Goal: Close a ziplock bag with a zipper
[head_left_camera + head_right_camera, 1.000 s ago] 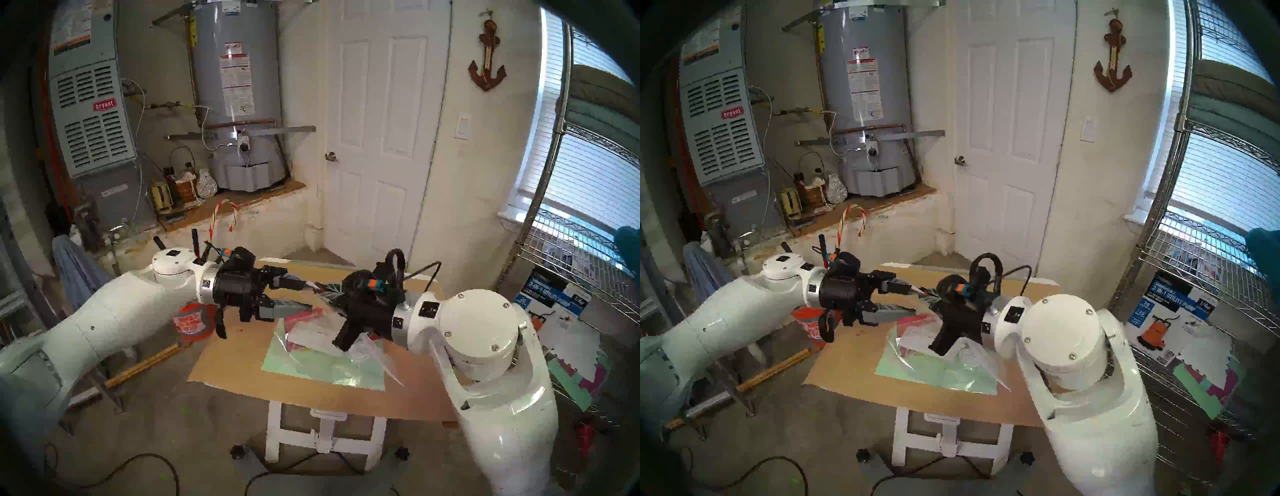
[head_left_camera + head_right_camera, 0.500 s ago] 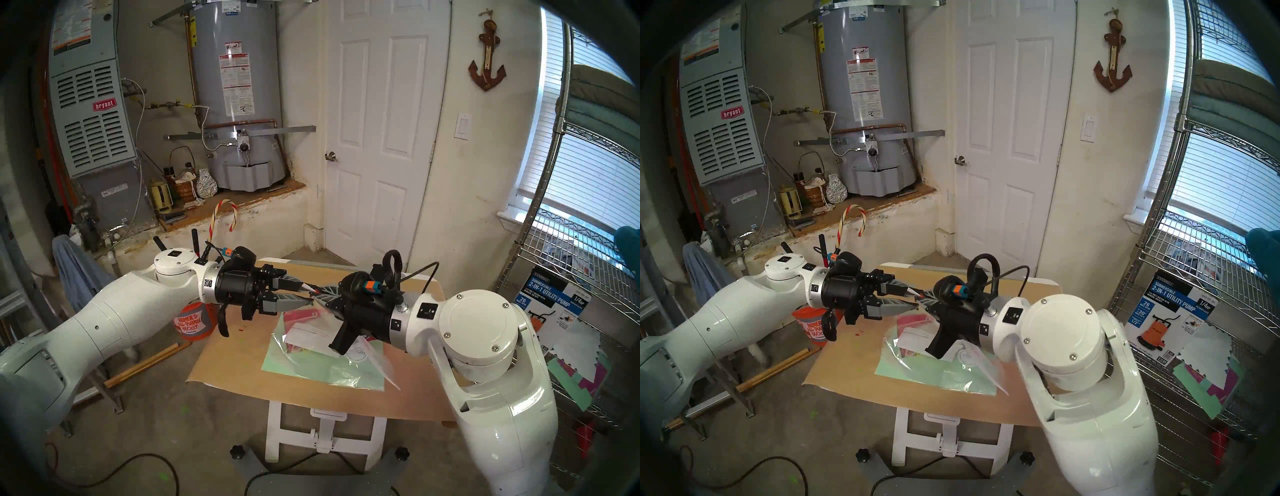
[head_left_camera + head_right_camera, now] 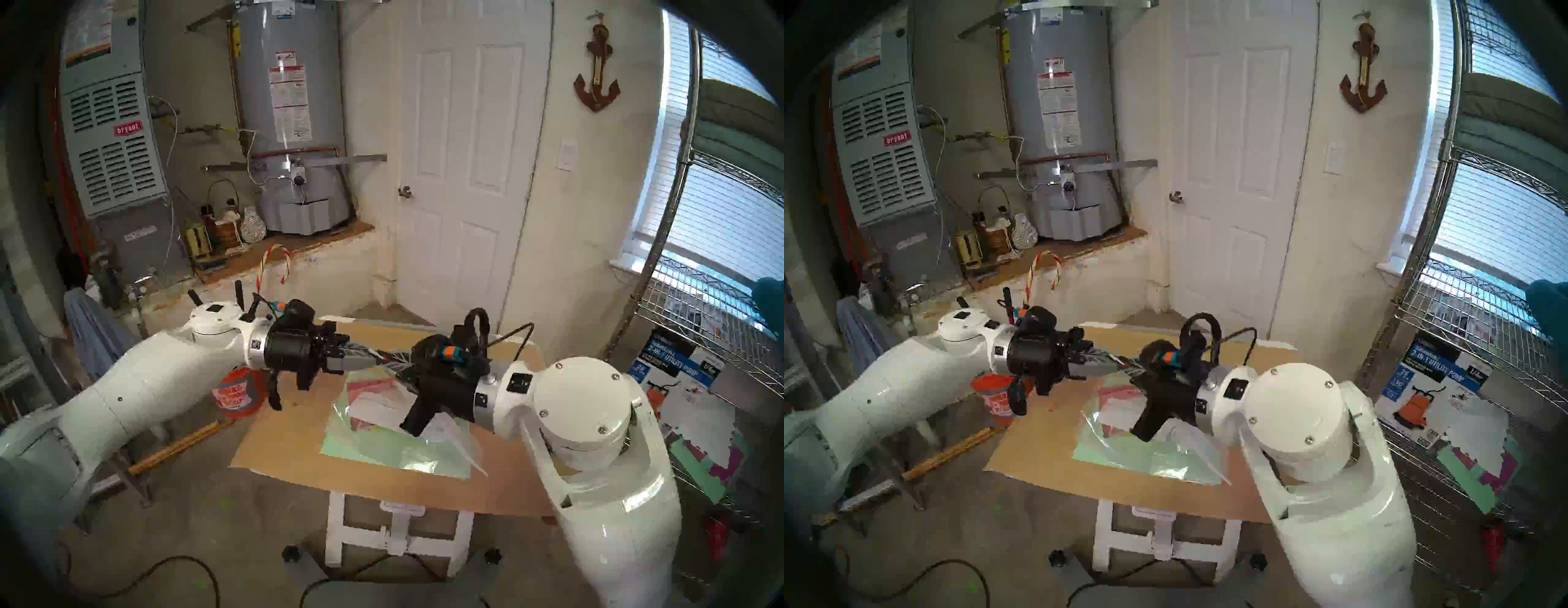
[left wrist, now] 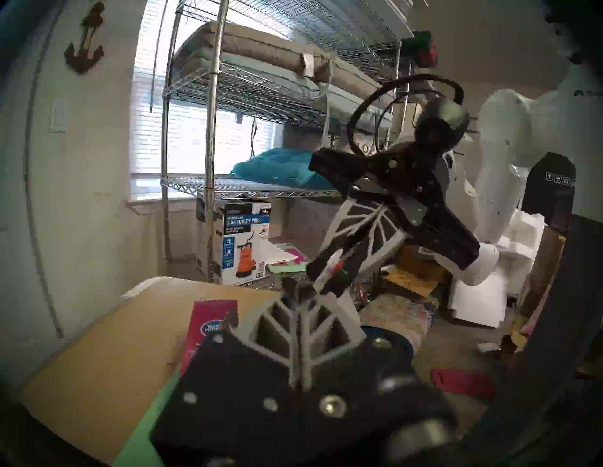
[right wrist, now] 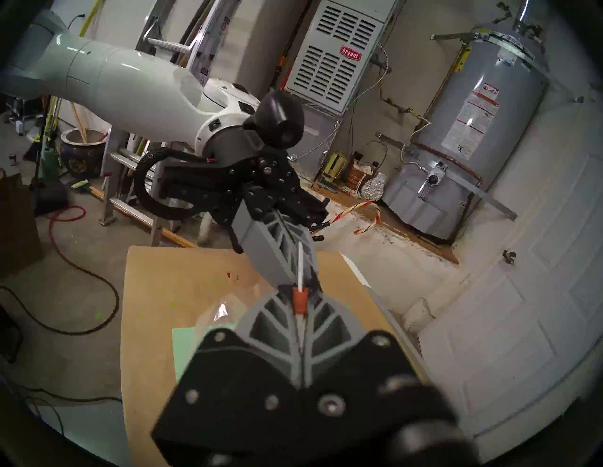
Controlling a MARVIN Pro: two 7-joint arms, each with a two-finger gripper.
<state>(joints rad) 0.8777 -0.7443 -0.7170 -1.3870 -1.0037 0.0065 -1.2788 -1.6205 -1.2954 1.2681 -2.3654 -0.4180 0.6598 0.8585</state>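
The ziplock bag (image 3: pixel 396 429) is seen held up by its top edge above a brown cardboard-covered table (image 3: pixel 297 450), its clear body sagging down onto a pale green sheet (image 3: pixel 382 456) laid on the board. The bag's white label panel and red contents can be made out through the crinkled plastic.

In the right wrist view, the right gripper (image 5: pixel 300 293) is shown pressed fully together on the zipper (image 5: pixel 300 261), with the small red slider tab (image 5: pixel 300 300) sitting at its fingertips. The narrow white strip is seen running on from the slider into the left gripper (image 5: pixel 305 277), whose grey ribbed fingers (image 5: pixel 270 251) are drawn nearly together on either side of it; whether the strip is actually pinched there cannot be told from the pictures.

In the head views, the two grippers are shown meeting tip to tip above the far half of the table, the left gripper (image 3: pixel 377 361) reaching in level from the left and the right gripper (image 3: pixel 392 361) angled slightly downward.

A long red cardboard box (image 4: pixel 208 326) is seen lying on the table beneath the left gripper (image 4: pixel 301 290). An orange bucket (image 3: pixel 237 392) is visible on the floor beside the table.
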